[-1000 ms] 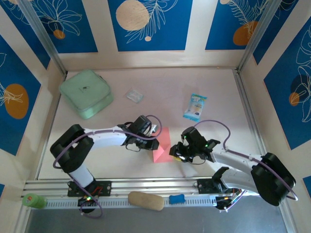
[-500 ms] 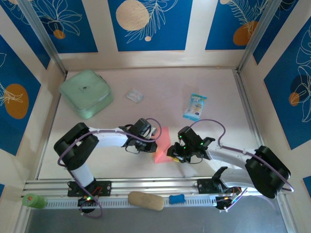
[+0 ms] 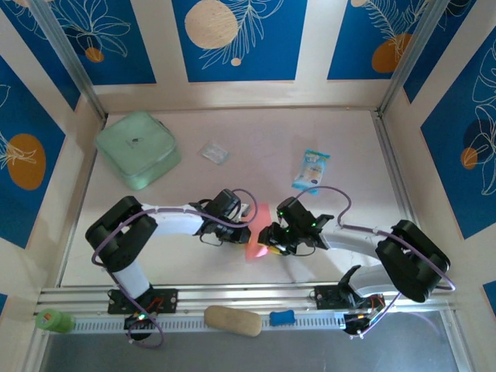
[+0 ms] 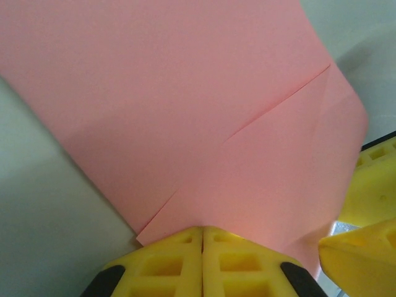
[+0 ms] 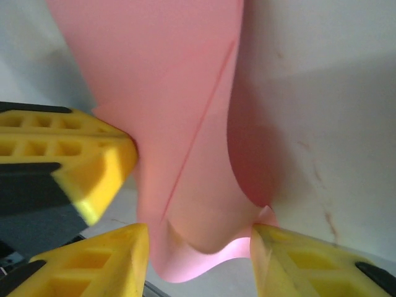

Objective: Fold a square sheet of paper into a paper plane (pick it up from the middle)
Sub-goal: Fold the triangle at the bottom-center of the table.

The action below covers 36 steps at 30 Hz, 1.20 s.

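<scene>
The square sheet of paper [image 3: 253,246] is salmon pink, partly folded with a diagonal crease [image 4: 272,99], and lies mid-table between my two arms. My left gripper [image 3: 245,231] is at its left edge; in the left wrist view the yellow fingers [image 4: 203,232] are pressed together on the sheet's edge. My right gripper [image 3: 267,237] is at the sheet's right side. It stands open [image 5: 198,241], and the sheet's curled, lifted edge [image 5: 204,204] bulges between its two fingers. The left gripper's fingertip [image 5: 93,161] shows just beyond.
A mint-green pouch [image 3: 138,149] lies at the back left, a small clear wrapper [image 3: 215,152] behind the arms, and a blue-and-white snack packet [image 3: 311,170] at the back right. Beyond the front rail lie a tan object [image 3: 232,321] and a small blue piece [image 3: 282,317].
My right gripper has slid left up to the sheet, and its open fingers now straddle the sheet's right edge. The left gripper has shifted slightly toward me and still holds on the sheet.
</scene>
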### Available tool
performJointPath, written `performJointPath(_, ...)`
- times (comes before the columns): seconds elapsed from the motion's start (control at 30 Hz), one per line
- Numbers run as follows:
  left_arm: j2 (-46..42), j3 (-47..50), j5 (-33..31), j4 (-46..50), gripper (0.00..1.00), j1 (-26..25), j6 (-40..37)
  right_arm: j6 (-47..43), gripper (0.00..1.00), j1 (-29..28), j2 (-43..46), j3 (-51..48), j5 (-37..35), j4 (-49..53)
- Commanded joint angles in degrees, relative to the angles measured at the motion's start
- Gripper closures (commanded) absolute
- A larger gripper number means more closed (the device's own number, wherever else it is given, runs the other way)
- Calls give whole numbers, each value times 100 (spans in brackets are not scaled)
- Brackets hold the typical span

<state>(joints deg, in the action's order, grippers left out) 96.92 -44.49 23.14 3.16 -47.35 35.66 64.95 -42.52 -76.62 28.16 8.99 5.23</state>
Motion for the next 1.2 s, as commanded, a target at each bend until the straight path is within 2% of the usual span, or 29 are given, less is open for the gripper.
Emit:
performJointPath(0.0,12,151,-30,209,94,10,17,-176,53,181,-103,184,189,-138)
performJointPath(0.27,-15,160,-15,199,94,11,27,-558,52,746,-266,216,594,-326)
performJointPath(0.43,-9,152,0,196,94,10,29,-727,55,943,-403,264,793,-499)
performJointPath(1.17,-86,162,33,175,95,15,59,-817,66,1223,-824,104,1022,-1090)
